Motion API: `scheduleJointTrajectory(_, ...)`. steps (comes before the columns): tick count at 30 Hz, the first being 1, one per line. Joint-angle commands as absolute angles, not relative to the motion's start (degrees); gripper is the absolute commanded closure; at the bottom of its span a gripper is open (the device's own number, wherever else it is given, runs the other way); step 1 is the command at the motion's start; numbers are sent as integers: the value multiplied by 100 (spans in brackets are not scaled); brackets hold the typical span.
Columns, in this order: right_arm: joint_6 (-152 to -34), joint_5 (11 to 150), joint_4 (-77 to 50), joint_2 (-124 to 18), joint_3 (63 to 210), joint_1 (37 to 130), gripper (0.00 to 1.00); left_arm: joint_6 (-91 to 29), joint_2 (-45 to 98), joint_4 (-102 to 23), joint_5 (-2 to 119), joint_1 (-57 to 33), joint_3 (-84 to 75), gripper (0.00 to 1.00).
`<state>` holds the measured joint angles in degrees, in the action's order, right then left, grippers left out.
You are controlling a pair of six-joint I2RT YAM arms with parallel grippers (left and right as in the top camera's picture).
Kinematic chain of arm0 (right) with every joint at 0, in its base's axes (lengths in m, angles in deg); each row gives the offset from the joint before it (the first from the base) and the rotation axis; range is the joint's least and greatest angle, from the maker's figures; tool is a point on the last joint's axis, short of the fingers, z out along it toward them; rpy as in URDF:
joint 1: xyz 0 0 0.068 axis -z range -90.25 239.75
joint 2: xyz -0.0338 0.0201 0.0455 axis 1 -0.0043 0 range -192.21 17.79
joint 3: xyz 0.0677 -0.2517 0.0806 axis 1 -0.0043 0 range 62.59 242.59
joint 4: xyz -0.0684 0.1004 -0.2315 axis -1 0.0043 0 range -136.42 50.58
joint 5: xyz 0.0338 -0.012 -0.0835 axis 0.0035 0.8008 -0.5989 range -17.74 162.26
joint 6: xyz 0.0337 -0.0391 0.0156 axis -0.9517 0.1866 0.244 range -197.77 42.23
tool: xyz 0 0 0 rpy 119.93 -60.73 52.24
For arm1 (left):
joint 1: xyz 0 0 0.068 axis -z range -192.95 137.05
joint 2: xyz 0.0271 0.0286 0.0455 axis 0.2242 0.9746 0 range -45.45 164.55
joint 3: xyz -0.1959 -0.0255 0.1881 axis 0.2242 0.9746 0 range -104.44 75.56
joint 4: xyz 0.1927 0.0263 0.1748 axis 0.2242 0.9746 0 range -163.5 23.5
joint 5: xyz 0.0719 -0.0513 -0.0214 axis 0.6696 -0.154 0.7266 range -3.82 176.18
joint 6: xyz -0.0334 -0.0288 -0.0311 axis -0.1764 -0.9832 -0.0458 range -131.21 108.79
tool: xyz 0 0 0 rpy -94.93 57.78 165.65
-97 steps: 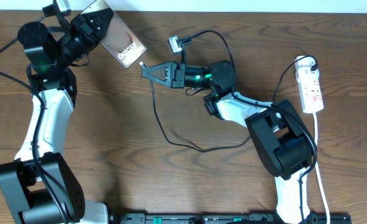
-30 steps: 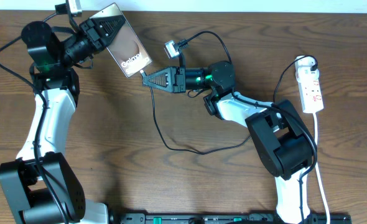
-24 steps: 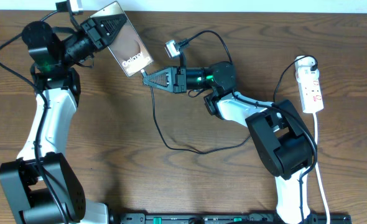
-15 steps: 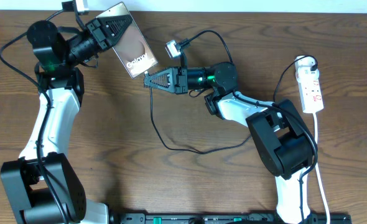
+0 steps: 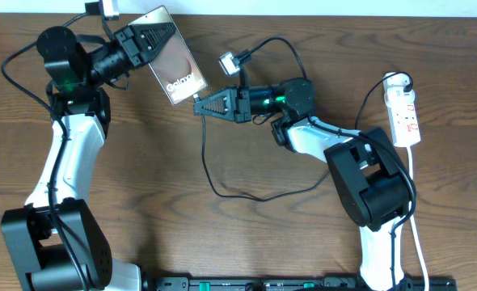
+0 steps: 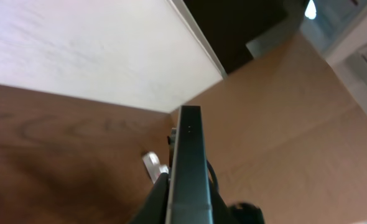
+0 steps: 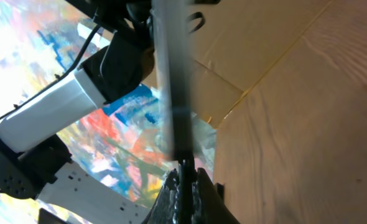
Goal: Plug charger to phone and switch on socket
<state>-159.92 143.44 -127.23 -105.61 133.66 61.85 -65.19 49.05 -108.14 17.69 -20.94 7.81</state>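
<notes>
Dark wood table (image 5: 141,178) carries the white socket (image 5: 405,113) near its right edge, well apart from both grippers. The left gripper (image 5: 151,34) is clamped on the phone (image 5: 176,65), lettered face up. The right gripper (image 5: 200,103) pinches the charger (image 5: 210,166) near its connector tip, just at the phone's lower edge (seated or not, I cannot tell).

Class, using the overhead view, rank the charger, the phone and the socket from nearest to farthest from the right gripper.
1. charger: its end is pinched in the right gripper, and the cable trails down towards the robot.
2. phone: just past the gripper tip, up and to the left in the view.
3. socket: far off, near the table's right edge.
</notes>
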Motion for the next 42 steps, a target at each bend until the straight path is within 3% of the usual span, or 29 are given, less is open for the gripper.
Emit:
scheduleJointTrajectory(1, -15622, 14390, -12747, -10556, 13460, 6325, 99, -6591, 4892, -10855, 1203, -2016, 709, 93)
scheduleJointTrajectory(12, -15330, 15059, -12693, -10556, 13460, 6192, 99, -6573, 4892, -10993, 1791, -2044, 707, 93)
scheduleJointTrajectory(24, -14425, 15546, -12758, -10556, 13460, 6026, 99, -6573, 4892, -11279, 1203, -2252, 707, 93)
scheduleJointTrajectory(42, -14455, 14952, -12809, -10556, 13460, 6028, 99, -6219, 4894, -11257, 879, -2009, 709, 93)
